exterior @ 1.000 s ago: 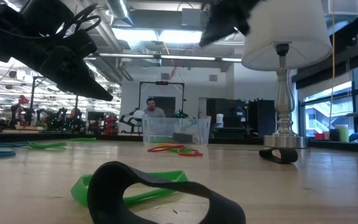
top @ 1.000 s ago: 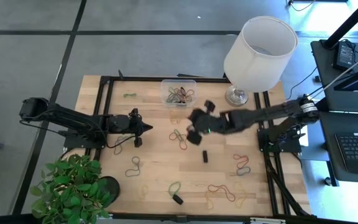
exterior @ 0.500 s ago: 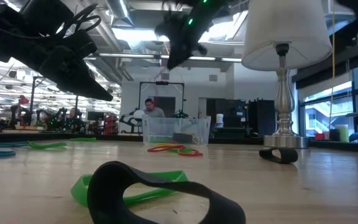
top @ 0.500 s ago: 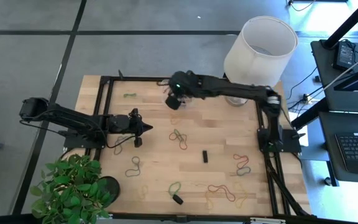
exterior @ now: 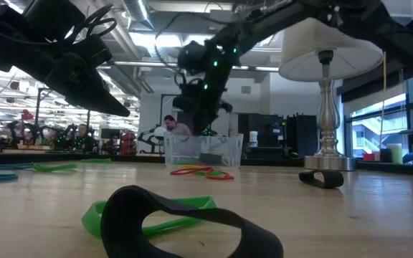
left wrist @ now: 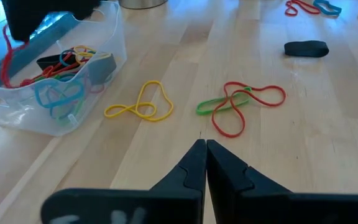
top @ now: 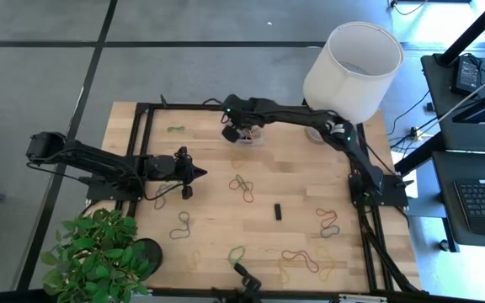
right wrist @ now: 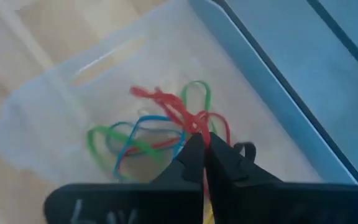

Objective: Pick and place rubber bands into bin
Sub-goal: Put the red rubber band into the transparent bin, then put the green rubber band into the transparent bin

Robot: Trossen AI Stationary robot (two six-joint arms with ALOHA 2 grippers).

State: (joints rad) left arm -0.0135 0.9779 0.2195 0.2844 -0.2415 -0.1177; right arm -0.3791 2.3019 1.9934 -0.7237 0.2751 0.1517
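Wooden counter (top: 301,181) carries scattered rubber bands (top: 242,187). We find the right gripper (right wrist: 202,144) above the bin (top: 242,126), fingers pinched on a red band (right wrist: 166,102); the left gripper (left wrist: 205,149) waits closed. Bands look light, floppy, best pinched on one strand.

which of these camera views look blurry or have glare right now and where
Low view: the black band up close is soft, and ceiling lights flare behind the right gripper. Right wrist view: the bin and the red rubber band pinched in the shut fingers look smeared. Left wrist view: sharp on the table bands, with the left gripper shut. High view: even light, window glare at the top right corner.
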